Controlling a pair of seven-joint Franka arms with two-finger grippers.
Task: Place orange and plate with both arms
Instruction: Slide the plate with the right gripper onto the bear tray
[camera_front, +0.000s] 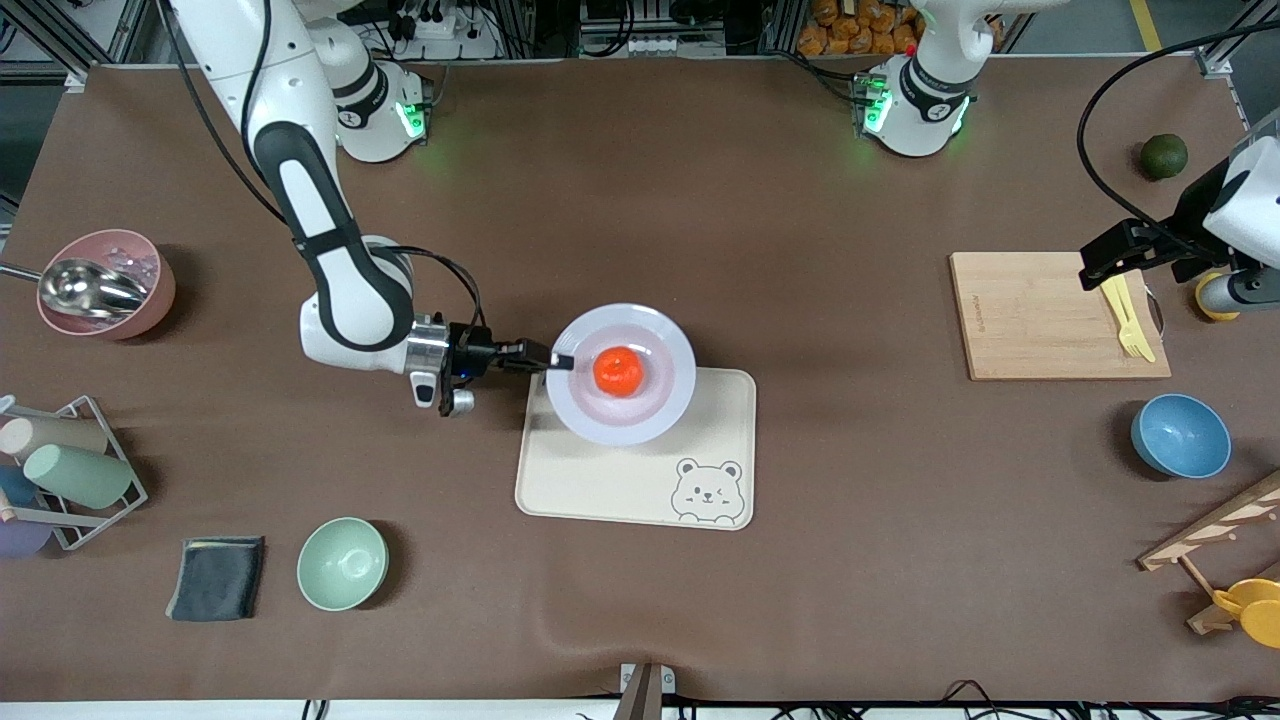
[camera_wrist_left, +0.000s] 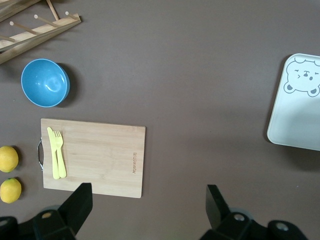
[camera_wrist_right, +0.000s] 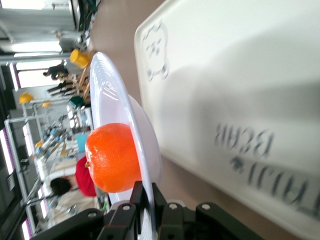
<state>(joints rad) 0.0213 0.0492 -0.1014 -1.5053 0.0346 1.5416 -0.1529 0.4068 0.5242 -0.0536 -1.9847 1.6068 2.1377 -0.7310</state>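
Your right gripper (camera_front: 560, 361) pinched the rim of the round pale lavender plate (camera_front: 668, 400), held over the cream rectangular bear tray (camera_front: 600, 490) at the centre of the front frame. The glossy orange-red mandarin (camera_front: 619, 371) sat in the plate's middle. Your left gripper (camera_wrist_left: 147, 212), fingers spread, waited above the bamboo cutting board (camera_front: 1030, 315) at the frame's right edge.
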